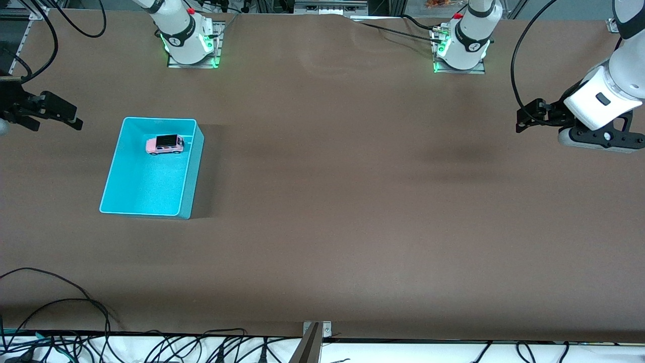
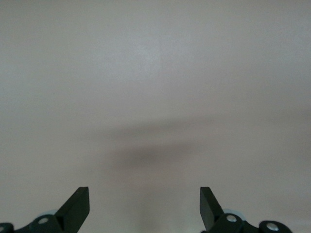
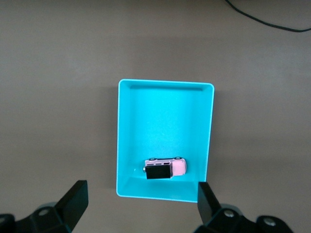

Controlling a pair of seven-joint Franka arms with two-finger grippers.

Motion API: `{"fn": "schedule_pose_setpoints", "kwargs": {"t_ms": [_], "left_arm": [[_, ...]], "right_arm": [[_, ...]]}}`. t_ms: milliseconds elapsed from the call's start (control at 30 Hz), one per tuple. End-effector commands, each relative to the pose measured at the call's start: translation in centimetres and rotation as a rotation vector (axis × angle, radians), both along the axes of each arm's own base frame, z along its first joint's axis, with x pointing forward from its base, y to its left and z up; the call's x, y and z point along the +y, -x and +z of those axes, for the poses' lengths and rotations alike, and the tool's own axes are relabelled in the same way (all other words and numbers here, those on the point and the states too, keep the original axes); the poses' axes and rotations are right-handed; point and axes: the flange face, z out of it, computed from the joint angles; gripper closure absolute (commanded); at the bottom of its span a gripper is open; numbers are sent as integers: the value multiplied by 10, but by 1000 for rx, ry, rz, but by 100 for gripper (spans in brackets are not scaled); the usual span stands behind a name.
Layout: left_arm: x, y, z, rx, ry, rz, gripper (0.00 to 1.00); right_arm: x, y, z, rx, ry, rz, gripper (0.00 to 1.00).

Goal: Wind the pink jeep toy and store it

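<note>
The pink jeep toy [image 1: 165, 144] stands on its wheels inside the cyan bin [image 1: 146, 187], at the bin's end farther from the front camera. It also shows in the right wrist view [image 3: 165, 168], in the bin [image 3: 165, 121]. My right gripper [image 1: 70, 117] is open and empty, raised over the table off the bin's side toward the right arm's end; its fingers [image 3: 77, 199] stand wide apart. My left gripper [image 1: 526, 118] is open and empty, raised over bare table at the left arm's end; its wrist view shows only tabletop between its fingers [image 2: 77, 206].
The brown table [image 1: 352, 201] is bare between the bin and the left arm's end. Cables [image 1: 60, 307] lie along the table edge nearest the front camera. The arm bases [image 1: 189, 40] stand at the edge farthest from that camera.
</note>
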Motion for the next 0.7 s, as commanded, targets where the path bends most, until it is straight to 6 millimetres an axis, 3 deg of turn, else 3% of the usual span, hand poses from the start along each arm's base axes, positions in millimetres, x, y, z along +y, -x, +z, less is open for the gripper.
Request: {"fn": "schedule_pose_setpoints", "kwargs": {"t_ms": [0, 667], "left_arm": [[1, -2, 7, -1, -19, -2, 0], [1, -2, 7, -1, -19, -2, 0]], "right_arm": [[4, -11, 6, -12, 23, -11, 0], [2, -12, 4, -11, 27, -8, 0]]}}
